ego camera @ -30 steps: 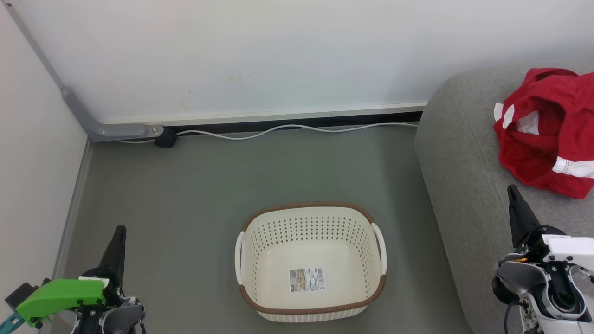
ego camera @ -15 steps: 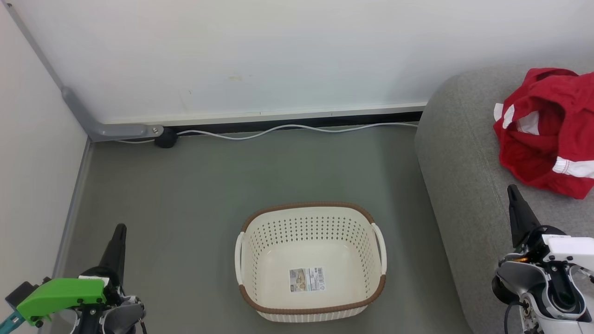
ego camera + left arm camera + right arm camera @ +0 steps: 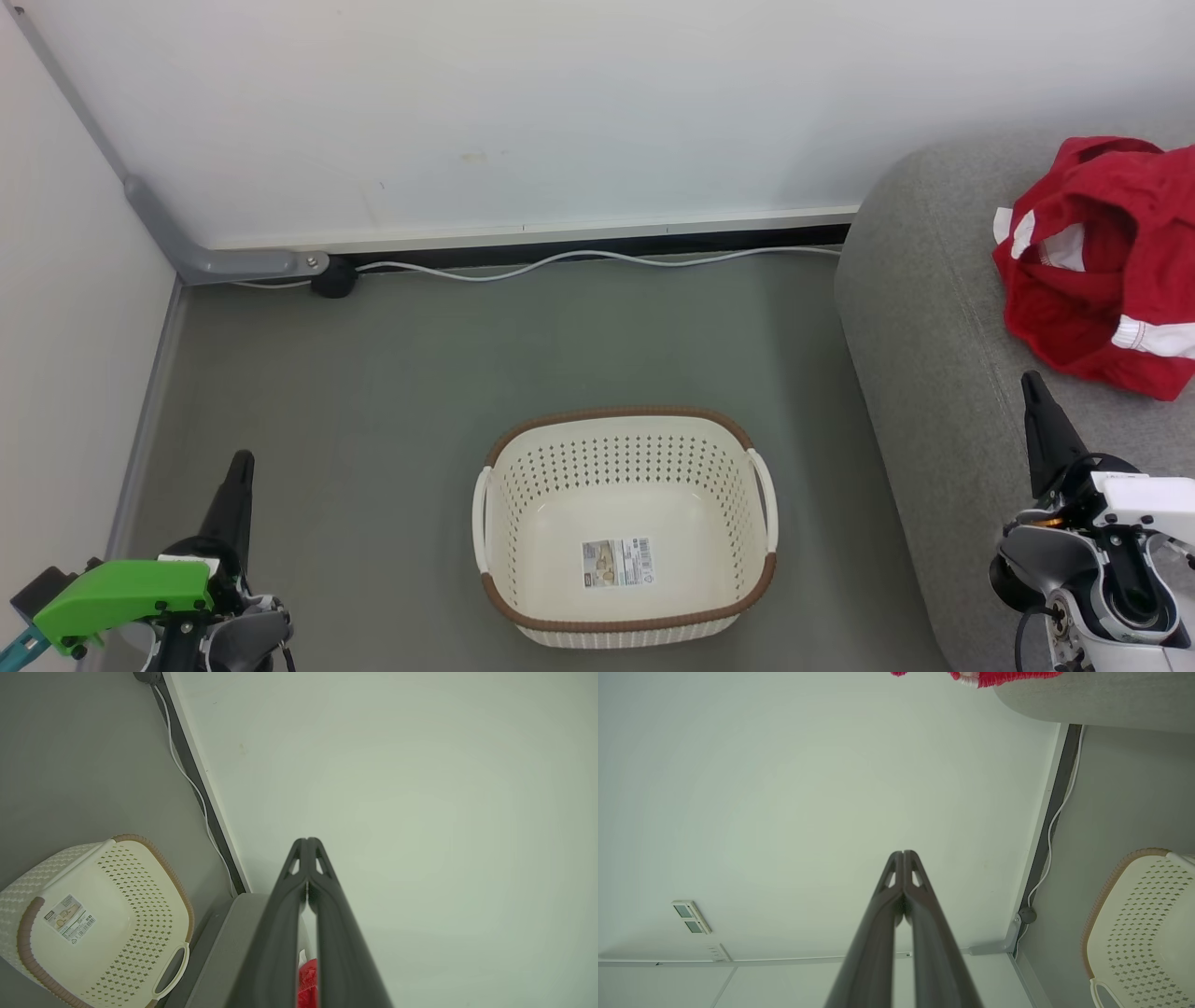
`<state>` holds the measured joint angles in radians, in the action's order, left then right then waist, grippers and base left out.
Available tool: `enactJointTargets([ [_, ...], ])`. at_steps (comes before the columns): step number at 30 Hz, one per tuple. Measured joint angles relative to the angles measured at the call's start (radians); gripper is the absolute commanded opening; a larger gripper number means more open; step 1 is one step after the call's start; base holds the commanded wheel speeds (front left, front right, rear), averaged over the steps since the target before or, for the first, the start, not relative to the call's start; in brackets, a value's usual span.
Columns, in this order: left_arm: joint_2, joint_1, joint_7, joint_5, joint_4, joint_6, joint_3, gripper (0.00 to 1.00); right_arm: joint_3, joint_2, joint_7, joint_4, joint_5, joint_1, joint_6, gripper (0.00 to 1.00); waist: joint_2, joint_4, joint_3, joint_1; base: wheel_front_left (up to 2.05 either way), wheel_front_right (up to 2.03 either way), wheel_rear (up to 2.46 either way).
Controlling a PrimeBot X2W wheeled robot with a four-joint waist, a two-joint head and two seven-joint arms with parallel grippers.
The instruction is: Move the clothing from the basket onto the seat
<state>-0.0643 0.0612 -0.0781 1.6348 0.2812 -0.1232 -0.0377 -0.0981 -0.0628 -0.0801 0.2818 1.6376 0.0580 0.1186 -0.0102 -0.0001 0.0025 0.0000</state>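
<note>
Red clothing [image 3: 1092, 271]: a crumpled heap with white stripes and white cuffs. It lies on the seat, toward the seat's far edge, and the right border of the head view cuts it. A small red piece of it shows between the fingers in the left wrist view.
Grey seat [image 3: 934, 336]: light woven fabric with a rounded corner. It stands on the floor beside the wall, and the clothing rests on its top.
Cream basket [image 3: 621, 457]: plastic with many holes, a brown rim and two side handles. It stands upright on the floor, near the seat's left edge but apart from it. Its bottom is open to see and carries a barcode label [image 3: 616, 563].
Dark left pincer [image 3: 243, 460]: it hangs over the floor near the floor's left edge, well apart from the basket. The two fingers are pressed together, the tips meet in the left wrist view [image 3: 307, 841], and it holds nothing.
Dark right pincer [image 3: 1030, 381]: it hangs over the near part of the seat, near the clothing but not touching it. The fingers are closed tip to tip [image 3: 903, 853], with nothing between them.
White cable [image 3: 560, 257]: it lies along the floor's far edge, at the foot of the wall [image 3: 560, 112].
</note>
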Motion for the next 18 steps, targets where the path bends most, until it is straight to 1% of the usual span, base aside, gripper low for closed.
enactJointTargets([
  [18, 0.000, 0.000, 0.000, 0.000, 0.000, 0.000, -0.002, 0.00, -0.001, 0.000, 0.000, -0.001, 0.000, 0.000, 0.000, 0.00, 0.0000, 0.000, 0.000, 0.0000, 0.00, 0.00, 0.00],
])
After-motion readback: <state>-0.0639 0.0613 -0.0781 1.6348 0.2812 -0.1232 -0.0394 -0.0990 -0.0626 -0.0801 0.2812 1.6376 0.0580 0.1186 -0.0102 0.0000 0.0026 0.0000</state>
